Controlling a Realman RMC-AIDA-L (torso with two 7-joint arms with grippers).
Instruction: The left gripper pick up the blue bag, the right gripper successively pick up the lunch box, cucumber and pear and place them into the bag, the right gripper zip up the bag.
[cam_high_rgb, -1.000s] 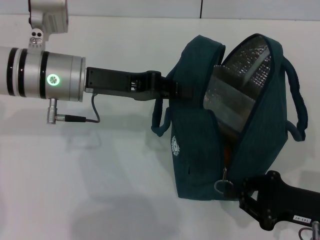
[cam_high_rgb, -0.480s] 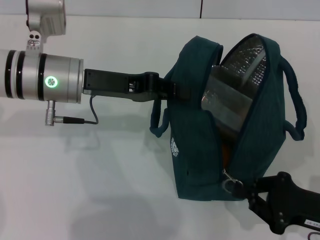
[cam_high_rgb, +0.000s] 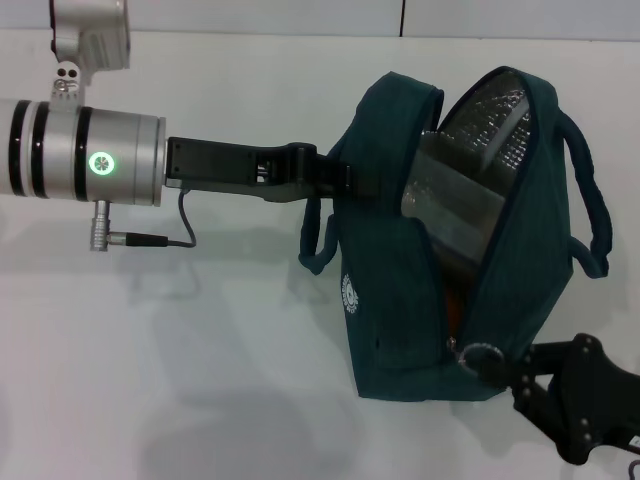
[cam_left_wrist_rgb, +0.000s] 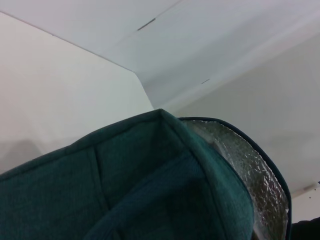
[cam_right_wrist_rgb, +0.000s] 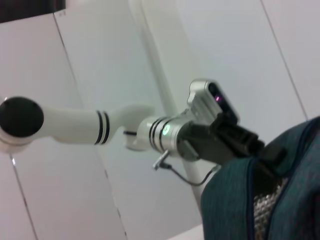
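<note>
Blue bag (cam_high_rgb: 400, 300) mouth gapes upward, lunch box (cam_high_rgb: 455, 215) filling it; left pincer (cam_high_rgb: 350, 183) blocks its left rim

Left claw (cam_high_rgb: 365, 182) clamped shut (arm level), right claw (cam_high_rgb: 497, 368) closed low

You see the blue bag (cam_high_rgb: 420, 280) standing upright on the white table, its dark teal mouth gaping to show silver lining. Its clear lunch box (cam_high_rgb: 450, 205) sits tilted inside, with an orange glimpse of the pear (cam_high_rgb: 452, 305) below; the silver ring zipper pull (cam_high_rgb: 480, 354) is pinched in the right claw at the low front corner.

Teal blue bag (cam_high_rgb: 400, 300), silver lining (cam_high_rgb: 500, 120)
</note>
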